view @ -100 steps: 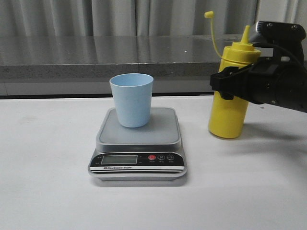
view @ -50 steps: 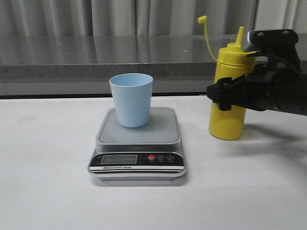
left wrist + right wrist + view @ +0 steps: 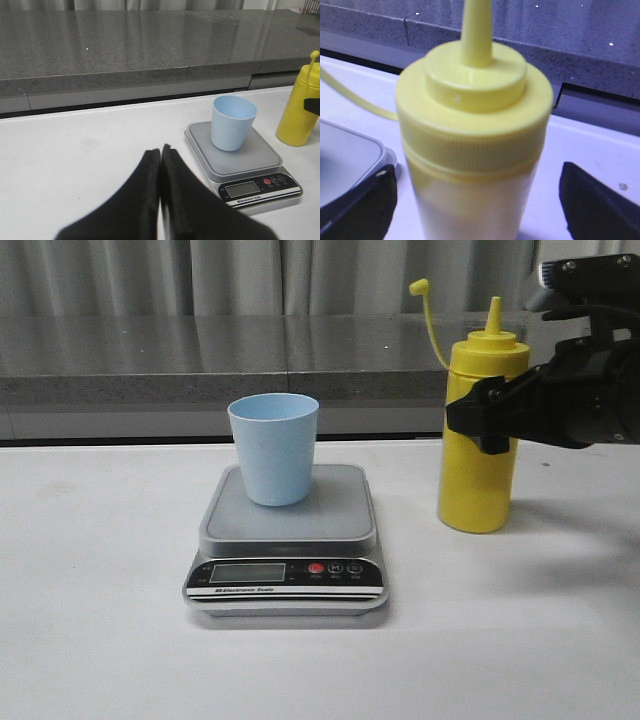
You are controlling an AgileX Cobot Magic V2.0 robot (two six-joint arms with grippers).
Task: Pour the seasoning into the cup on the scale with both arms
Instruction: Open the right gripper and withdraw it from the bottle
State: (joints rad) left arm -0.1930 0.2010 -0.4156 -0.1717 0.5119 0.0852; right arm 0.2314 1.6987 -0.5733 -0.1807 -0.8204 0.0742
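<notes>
Yellow squeeze bottle (image 3: pixel 478 440) of seasoning stood upright on the white table (image 3: pixel 100 620), off to the right of the scale (image 3: pixel 288 540), near it but not touching. Pointed nozzle up; small cap (image 3: pixel 417 286) off the nozzle, hanging up and to the left on its thin tether. In my right wrist view the bottle (image 3: pixel 475 145) filled the middle of frame, blurred w/ closeness, ribbed collar and nozzle base plain enough.

My right gripper (image 3: pixel 495 420) was level w/ the bottle's upper body. Wrist view showed a black finger (image 3: pixel 357 210) on one side and the other finger on the far side, bright table showing in the gap betw. each and the bottle. Jaws spread wide, straddling the bottle, not gripping it.

Pale blue cup (image 3: pixel 274 448) sat upright on the scale's grey platform, toward the back, mouth open; saw nothing inside from the left wrist view (image 3: pixel 231 122). Scale's black front panel faced the camera w/ LCD and red button (image 3: pixel 317 568); display digits too small to read.

My left gripper (image 3: pixel 160 165) was out of the front view. Its own cam showed the two black fingers pressed flat together, clenched on nothing, above bare table, well apart from the scale (image 3: pixel 240 165). Grey stone counter (image 3: pixel 200 355) ran behind the table.
</notes>
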